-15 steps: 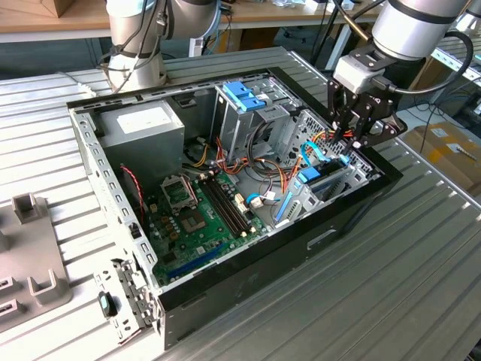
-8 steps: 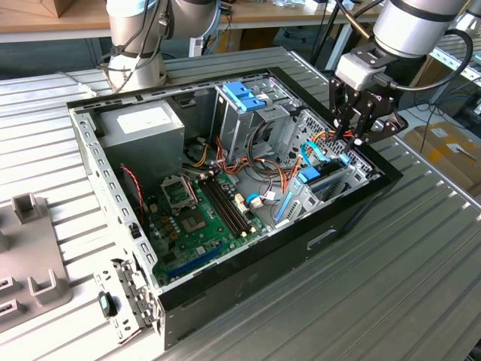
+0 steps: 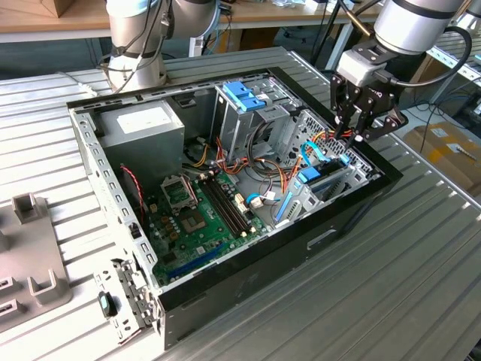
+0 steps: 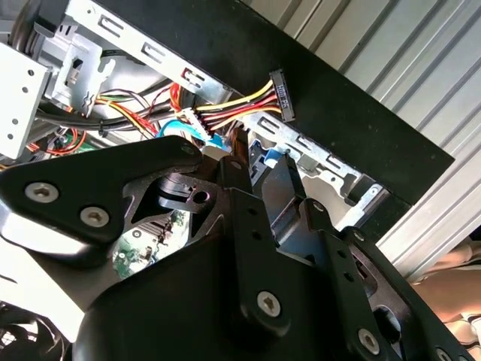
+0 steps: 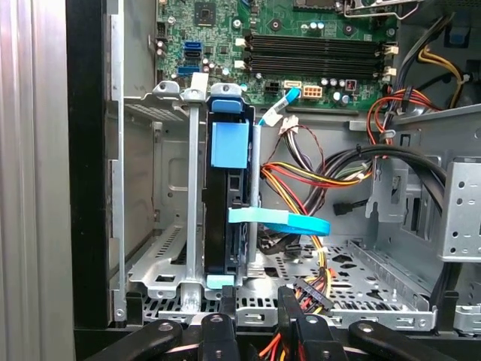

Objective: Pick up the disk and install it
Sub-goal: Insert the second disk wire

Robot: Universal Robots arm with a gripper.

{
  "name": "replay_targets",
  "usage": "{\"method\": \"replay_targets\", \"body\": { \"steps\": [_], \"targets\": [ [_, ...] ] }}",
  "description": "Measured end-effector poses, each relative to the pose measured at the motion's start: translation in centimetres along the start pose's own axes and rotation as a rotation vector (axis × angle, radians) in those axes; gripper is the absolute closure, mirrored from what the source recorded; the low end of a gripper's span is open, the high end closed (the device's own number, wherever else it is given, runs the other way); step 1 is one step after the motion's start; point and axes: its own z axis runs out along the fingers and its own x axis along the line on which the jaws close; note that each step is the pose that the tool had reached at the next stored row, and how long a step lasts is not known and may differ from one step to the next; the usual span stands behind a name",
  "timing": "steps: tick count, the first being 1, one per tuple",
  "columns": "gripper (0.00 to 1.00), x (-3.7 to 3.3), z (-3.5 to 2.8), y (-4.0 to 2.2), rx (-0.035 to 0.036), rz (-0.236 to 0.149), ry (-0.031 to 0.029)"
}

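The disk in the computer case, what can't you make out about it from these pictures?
- First wrist view: the disk stands edge-on in the metal bay, so its flat faces and label are hidden.
- Exterior view: the gripper hangs over the bay's corner. From that angle I cannot tell whether it touches the disk.
- Second wrist view: the gripper's own dark body blocks most of the bay.

Looking like robotics lab: showing opened desktop computer case (image 3: 248, 297) on slatted aluminium table (image 3: 391, 286), robot arm base (image 3: 135, 64) alongside, wooden workbench (image 3: 37, 26) and cardboard box (image 3: 451, 149) beyond.
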Motion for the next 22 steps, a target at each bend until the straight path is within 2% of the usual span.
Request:
{"method": "replay_targets", "body": {
  "steps": [11,14,16,22],
  "targets": [
    [0.64,-0.04,0.00,-0.03,0.0000,0.000,0.0000],
    [0.64,-0.23,0.00,-0.04,0.0000,0.000,0.0000],
    [0.64,-0.45,0.01,-0.12,0.0000,0.000,-0.0001],
    [0.64,-0.47,0.05,-0.57,0.0000,-0.001,-0.0001]
  ]
}}
